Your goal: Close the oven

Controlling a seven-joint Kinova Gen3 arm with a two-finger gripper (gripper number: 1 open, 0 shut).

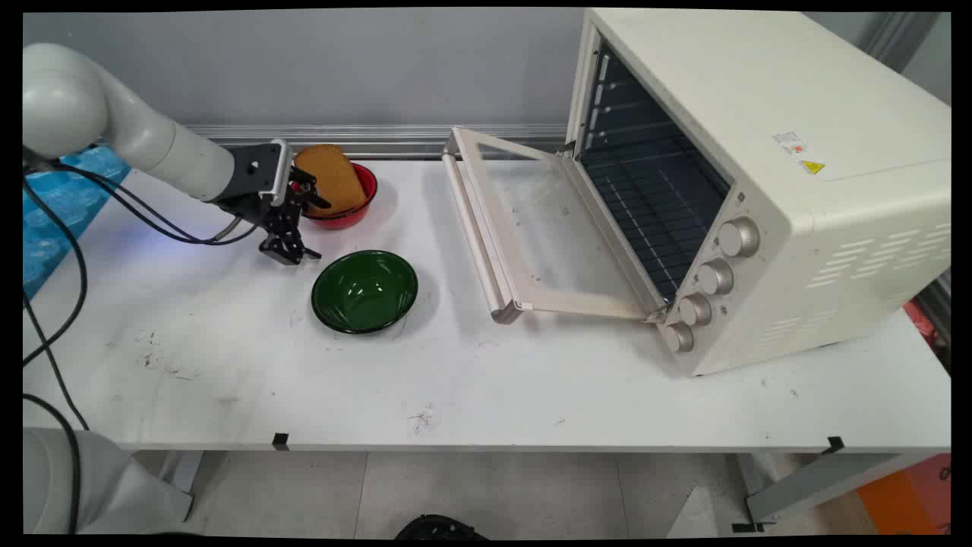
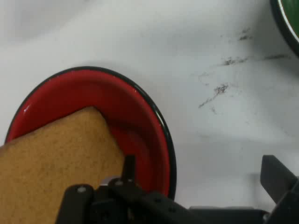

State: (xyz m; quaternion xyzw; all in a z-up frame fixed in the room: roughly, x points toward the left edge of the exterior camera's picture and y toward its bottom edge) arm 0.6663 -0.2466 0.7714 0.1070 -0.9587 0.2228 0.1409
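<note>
One green bowl (image 1: 364,291), one red bowl (image 1: 351,199) with one bread slice (image 1: 329,179), end effector (image 1: 298,220) spread wide, empty

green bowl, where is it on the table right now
In the main view the green bowl sits left of centre on the white table, just nearer the camera than the red bowl holding bread, and left of the open oven door.
</note>
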